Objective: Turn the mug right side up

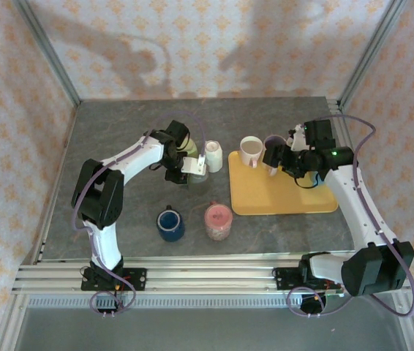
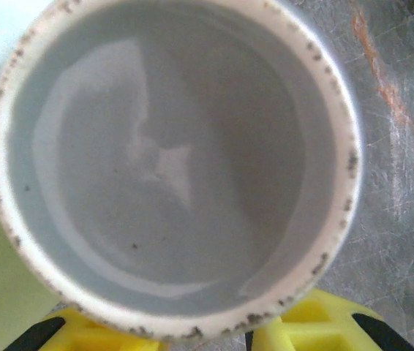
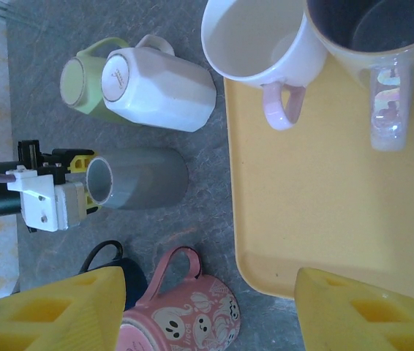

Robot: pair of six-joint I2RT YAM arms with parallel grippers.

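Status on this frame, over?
Left gripper at grey mug's side, grip unclear; right gripper open above yellow tray. Grey mug base up. Beside it white mug, green mug, bases up.

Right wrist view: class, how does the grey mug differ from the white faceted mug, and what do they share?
The grey mug is smooth and round; the white faceted mug has flat panels. The grey mug shows its recessed base; the white faceted mug shows its stamped base. The left gripper is at the grey mug's side; none is at the white faceted mug. Both rest on the table, off the yellow tray.
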